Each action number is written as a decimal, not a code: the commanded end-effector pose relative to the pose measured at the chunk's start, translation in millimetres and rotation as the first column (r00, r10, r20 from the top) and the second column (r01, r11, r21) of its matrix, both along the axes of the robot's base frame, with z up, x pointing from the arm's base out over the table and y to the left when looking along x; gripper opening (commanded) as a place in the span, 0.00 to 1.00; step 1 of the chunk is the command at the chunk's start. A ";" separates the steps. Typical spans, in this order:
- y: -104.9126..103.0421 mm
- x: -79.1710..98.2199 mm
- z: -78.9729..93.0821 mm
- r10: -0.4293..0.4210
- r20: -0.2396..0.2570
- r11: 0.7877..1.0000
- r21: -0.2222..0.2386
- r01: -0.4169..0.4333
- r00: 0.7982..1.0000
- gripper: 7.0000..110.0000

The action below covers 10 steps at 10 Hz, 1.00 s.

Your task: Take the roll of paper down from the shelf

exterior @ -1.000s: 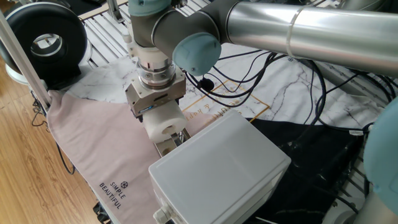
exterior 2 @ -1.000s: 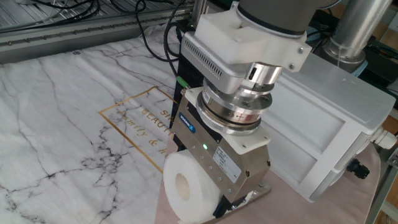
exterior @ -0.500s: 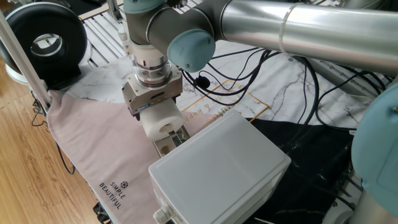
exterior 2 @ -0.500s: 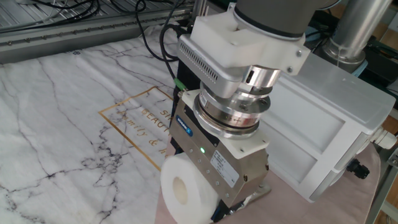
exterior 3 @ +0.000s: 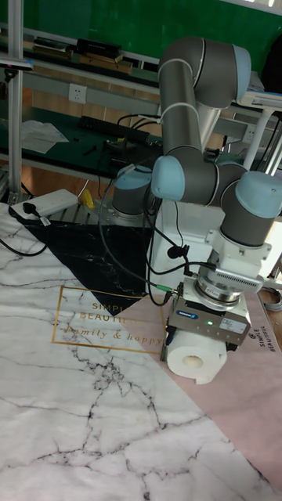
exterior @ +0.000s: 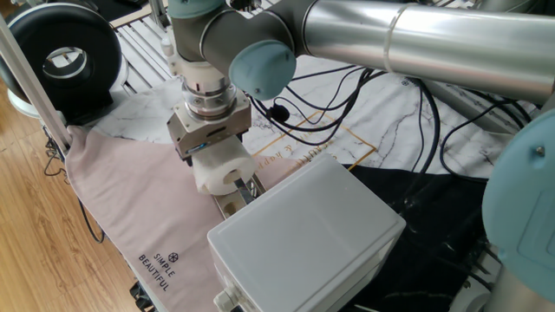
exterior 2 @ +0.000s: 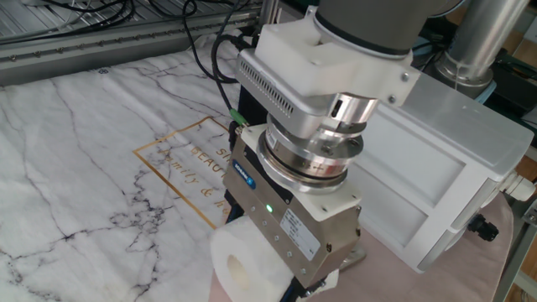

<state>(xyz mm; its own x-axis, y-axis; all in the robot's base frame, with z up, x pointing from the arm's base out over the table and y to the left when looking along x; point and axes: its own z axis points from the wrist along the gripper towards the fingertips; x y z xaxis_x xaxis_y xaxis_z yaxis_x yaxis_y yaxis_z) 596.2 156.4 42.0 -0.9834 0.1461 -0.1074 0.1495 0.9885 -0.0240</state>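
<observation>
The white toilet-paper roll of paper (exterior: 222, 170) sits directly under the two-finger hand (exterior: 227, 176), clamped between its fingers with the hollow core facing sideways, away from the large pale grey plastic box (exterior: 308, 234). The roll is held just beside the box's near corner, above the pink cloth (exterior: 130, 204) on the marble-patterned surface (exterior 2: 84, 159). A small shiny chrome metal shelf (exterior: 236, 199) peeks out beneath the roll, against the box; whether they touch is unclear.
</observation>
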 end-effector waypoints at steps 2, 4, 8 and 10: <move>0.1 15.7 4.9 0.031 0.044 0.999 -0.014 -0.030 0.999 0.00; -3.4 25.5 6.8 0.065 0.075 0.997 -0.039 -0.062 0.995 0.00; -5.5 57.5 18.3 0.153 0.187 0.986 -0.089 -0.139 0.970 0.00; -1.1 57.2 17.4 0.155 0.184 0.987 -0.077 -0.143 0.971 0.00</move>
<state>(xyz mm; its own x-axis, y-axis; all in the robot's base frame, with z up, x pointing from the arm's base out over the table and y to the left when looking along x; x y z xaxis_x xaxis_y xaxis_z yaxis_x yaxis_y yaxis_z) 645.7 151.5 56.1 -0.9613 0.0002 -0.2754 0.0238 0.9963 -0.0825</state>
